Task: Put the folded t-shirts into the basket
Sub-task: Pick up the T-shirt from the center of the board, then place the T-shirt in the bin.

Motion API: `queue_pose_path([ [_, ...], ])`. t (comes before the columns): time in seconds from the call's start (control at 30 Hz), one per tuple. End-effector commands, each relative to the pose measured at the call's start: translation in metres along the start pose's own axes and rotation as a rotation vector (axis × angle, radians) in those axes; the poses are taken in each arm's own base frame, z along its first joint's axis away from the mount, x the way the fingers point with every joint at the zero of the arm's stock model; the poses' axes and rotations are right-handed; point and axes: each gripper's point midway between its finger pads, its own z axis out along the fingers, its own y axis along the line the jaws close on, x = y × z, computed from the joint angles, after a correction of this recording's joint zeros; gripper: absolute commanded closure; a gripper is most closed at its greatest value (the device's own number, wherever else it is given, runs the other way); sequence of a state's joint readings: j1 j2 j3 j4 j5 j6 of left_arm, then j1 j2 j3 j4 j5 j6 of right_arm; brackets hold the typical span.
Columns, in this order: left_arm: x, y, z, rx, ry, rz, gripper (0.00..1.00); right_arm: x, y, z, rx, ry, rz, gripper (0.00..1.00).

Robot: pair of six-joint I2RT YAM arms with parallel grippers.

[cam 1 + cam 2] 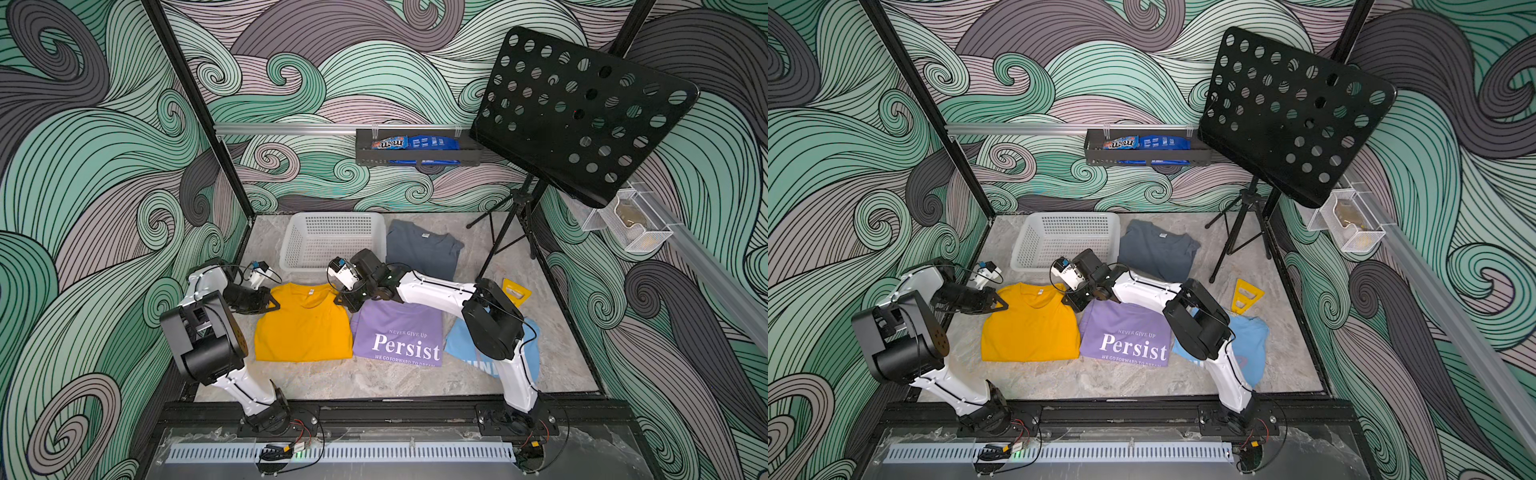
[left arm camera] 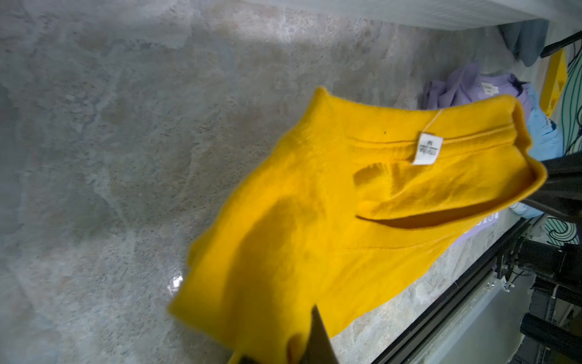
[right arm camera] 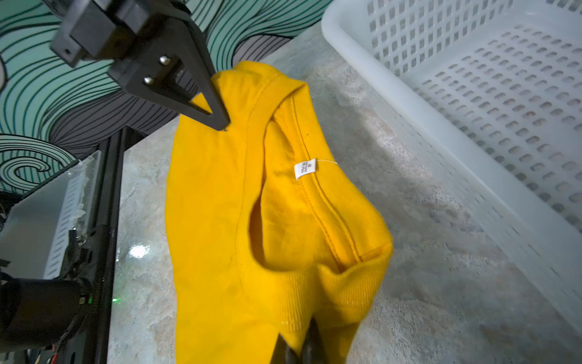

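Zero of four tees in the basket (image 1: 291, 249) so far; stands empty at the table's (image 1: 374, 382) far edge, toward the far left corner. First pick under way, by the look of it: left gripper (image 1: 274, 305) pinched tight on one shoulder of the yellow tee (image 1: 303, 332), right gripper (image 1: 343, 300) clamped on the other side of its collar. Collar end apparently lifted a little, just short of the basket's near wall; rest of the cloth lying flat near the left edge. Left to do: carry this one over the rim, then the lilac tee (image 1: 399, 332) just beside it mid-table, the blue tee (image 1: 455, 345) under the right arm toward the right edge, the grey tee (image 1: 419, 249) beside the basket at the far edge. Nothing between yellow tee and basket. Elsewhere: music stand (image 1: 536, 149) over the far right corner, yellow triangle (image 1: 509, 286) near its legs, both clear of the likely route.
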State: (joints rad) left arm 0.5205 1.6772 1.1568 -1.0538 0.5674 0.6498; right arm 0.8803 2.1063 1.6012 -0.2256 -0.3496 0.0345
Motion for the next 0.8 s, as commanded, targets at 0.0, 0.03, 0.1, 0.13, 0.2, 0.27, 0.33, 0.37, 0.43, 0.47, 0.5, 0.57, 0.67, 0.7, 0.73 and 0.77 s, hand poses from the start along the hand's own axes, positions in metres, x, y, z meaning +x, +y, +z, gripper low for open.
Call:
queue_pose_path([
  [0.0,-0.009,-0.025,-0.018,0.065,-0.04,0.005,1.0,-0.03,0.012,-0.024,-0.037,-0.084,-0.046,1.0],
  [0.03,-0.01,-0.029,-0.021,0.076,-0.045,0.005,1.0,-0.034,0.013,-0.027,-0.041,-0.092,-0.05,1.0],
  [0.1,-0.015,-0.036,-0.028,0.09,-0.065,0.009,1.0,-0.037,0.016,-0.031,-0.048,-0.102,-0.051,1.0],
  [0.13,-0.017,-0.04,-0.032,0.1,-0.074,0.011,1.0,-0.039,0.018,-0.033,-0.053,-0.105,-0.049,1.0],
  [0.2,-0.021,-0.05,-0.041,0.118,-0.094,0.019,1.0,-0.043,0.019,-0.037,-0.057,-0.113,-0.048,1.0],
  [0.27,-0.025,-0.059,-0.051,0.131,-0.111,0.031,1.0,-0.051,0.022,-0.043,-0.06,-0.127,-0.055,1.0],
  [0.33,-0.028,-0.068,-0.063,0.136,-0.123,0.044,1.0,-0.057,0.024,-0.05,-0.062,-0.146,-0.061,1.0],
  [0.37,-0.032,-0.072,-0.071,0.132,-0.134,0.053,1.0,-0.062,0.025,-0.056,-0.064,-0.16,-0.061,1.0],
  [0.43,-0.037,-0.079,-0.083,0.123,-0.15,0.07,1.0,-0.069,0.026,-0.063,-0.067,-0.181,-0.061,1.0],
  [0.47,-0.039,-0.083,-0.089,0.121,-0.158,0.076,1.0,-0.072,0.027,-0.068,-0.069,-0.193,-0.064,1.0],
  [0.5,-0.041,-0.087,-0.095,0.121,-0.169,0.084,1.0,-0.077,0.027,-0.073,-0.069,-0.206,-0.068,1.0],
  [0.57,-0.048,-0.097,-0.108,0.127,-0.205,0.099,1.0,-0.085,0.026,-0.082,-0.065,-0.232,-0.073,1.0],
  [0.67,-0.061,-0.11,-0.123,0.136,-0.267,0.109,1.0,-0.098,0.025,-0.098,-0.059,-0.272,-0.084,1.0],
  [0.7,-0.067,-0.114,-0.129,0.139,-0.297,0.11,1.0,-0.102,0.023,-0.103,-0.054,-0.282,-0.083,1.0],
  [0.73,-0.073,-0.118,-0.133,0.139,-0.323,0.11,1.0,-0.106,0.02,-0.107,-0.047,-0.292,-0.08,1.0],
  [0.77,-0.079,-0.122,-0.136,0.13,-0.347,0.121,1.0,-0.111,0.016,-0.113,-0.039,-0.302,-0.078,1.0],
])
